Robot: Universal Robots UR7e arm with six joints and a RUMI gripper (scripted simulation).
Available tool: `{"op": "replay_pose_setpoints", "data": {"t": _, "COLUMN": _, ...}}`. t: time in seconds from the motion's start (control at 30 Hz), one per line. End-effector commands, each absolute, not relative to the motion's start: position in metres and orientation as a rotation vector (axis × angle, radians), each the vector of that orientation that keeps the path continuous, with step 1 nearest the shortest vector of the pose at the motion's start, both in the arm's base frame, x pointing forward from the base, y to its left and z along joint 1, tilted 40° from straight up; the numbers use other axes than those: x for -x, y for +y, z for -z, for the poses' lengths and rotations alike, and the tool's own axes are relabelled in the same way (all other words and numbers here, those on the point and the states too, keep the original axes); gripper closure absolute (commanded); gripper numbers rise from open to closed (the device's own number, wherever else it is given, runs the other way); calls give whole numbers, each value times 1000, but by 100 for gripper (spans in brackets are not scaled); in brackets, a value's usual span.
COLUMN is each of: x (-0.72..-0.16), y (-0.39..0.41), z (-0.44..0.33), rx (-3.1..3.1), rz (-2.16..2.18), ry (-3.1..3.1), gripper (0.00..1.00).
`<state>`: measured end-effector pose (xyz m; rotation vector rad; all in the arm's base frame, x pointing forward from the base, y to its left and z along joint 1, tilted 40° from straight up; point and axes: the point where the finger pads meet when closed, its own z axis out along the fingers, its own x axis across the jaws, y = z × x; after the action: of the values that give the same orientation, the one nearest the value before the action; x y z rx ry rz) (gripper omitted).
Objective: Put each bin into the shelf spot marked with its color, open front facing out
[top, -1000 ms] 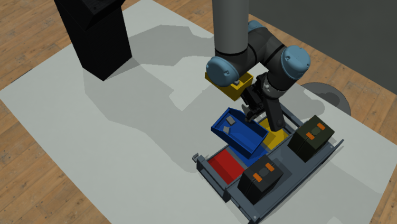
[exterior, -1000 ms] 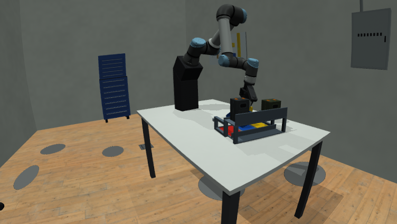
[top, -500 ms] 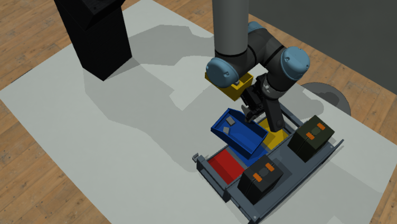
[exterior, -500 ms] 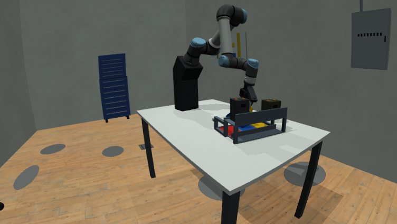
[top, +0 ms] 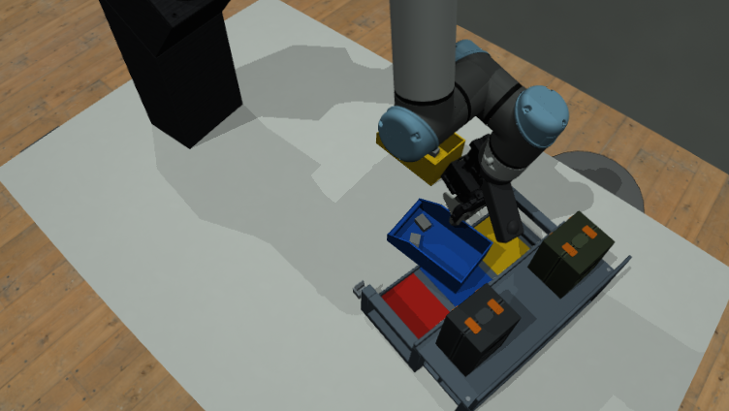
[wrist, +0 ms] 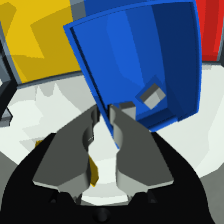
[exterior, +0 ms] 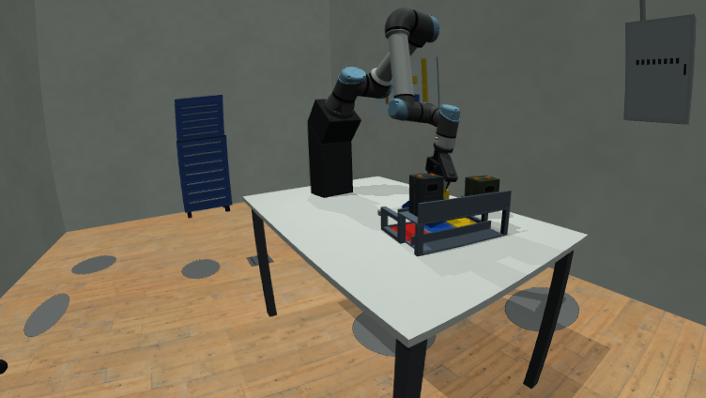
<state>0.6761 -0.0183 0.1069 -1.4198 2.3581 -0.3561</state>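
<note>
Well, the blue bin (top: 444, 247) (exterior: 406, 204) (wrist: 135, 50) hangs tilted over the shelf's (top: 549, 300) (exterior: 465, 206) front, its side wall pinched between the gripper's (top: 456, 216) (exterior: 447, 186) (wrist: 104, 108) fingers. Insertion seems under way; next, I'd keep the parts (top: 423, 221) (wrist: 152, 96) in, ease it inward and level it behind the lip.

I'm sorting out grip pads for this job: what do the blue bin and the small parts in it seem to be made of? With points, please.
The blue bin (top: 449, 250) (wrist: 135, 50): probably smooth molded plastic, judging by its even color and thin walls. The small parts (top: 423, 221) (wrist: 152, 96): perhaps dull metal, being plain gray and blocky, though gray plastic is possible.
</note>
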Motion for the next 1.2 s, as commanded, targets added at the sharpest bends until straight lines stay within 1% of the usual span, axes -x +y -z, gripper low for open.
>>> {"op": "replay_pose_setpoints", "data": {"t": 0.0, "x": -676, "y": -18, "z": -108, "rx": 1419, "rz": 357, "ry": 2357, "gripper": 100}}
{"op": "replay_pose_setpoints", "data": {"t": 1.17, "x": -683, "y": -21, "z": -112, "rx": 1412, "rz": 371, "ry": 2349, "gripper": 100}}
